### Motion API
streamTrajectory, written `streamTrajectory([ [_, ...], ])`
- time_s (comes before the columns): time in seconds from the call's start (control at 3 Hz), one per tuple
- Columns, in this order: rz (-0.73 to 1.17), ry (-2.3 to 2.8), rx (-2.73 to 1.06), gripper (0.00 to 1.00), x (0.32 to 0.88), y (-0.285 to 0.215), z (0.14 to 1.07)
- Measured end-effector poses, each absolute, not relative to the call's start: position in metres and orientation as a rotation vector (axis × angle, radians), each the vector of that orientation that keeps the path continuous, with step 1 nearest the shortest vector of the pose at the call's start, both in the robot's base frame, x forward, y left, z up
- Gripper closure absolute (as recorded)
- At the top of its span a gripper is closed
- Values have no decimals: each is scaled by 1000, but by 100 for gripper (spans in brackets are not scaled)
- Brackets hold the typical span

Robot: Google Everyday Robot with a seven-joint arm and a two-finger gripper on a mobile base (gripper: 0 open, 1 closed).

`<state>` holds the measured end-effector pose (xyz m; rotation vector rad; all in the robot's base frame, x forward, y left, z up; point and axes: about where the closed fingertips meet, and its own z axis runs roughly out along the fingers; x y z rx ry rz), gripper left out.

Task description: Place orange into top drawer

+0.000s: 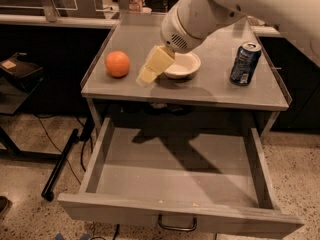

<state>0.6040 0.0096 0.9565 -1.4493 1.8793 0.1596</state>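
Note:
The orange (117, 64) sits on the grey tabletop (200, 91) at its left side. The top drawer (175, 176) is pulled out below the tabletop, its flat grey bottom bare, with a metal loop handle (177, 225) on its front. My gripper (148, 70), with cream-yellow fingers, hangs from the white arm (200, 14) well above the tabletop. It is right of the orange, a short gap apart, and left of the white bowl (182, 65). It holds nothing that I can see.
A blue soda can (245, 63) stands upright at the right of the tabletop. The bowl is in the middle. The tabletop has raised side rims. A dark cart (20, 74) and cables (62, 159) are on the floor at the left.

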Motion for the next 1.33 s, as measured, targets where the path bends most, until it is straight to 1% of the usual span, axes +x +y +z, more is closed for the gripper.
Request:
streamTrajectory([
  [0.33,142,1858,-1410,0,619,23,932],
  [1.0,112,1827,-1334,0,669,41,897],
  [1.33,169,1804,-1356,0,706,65,876],
])
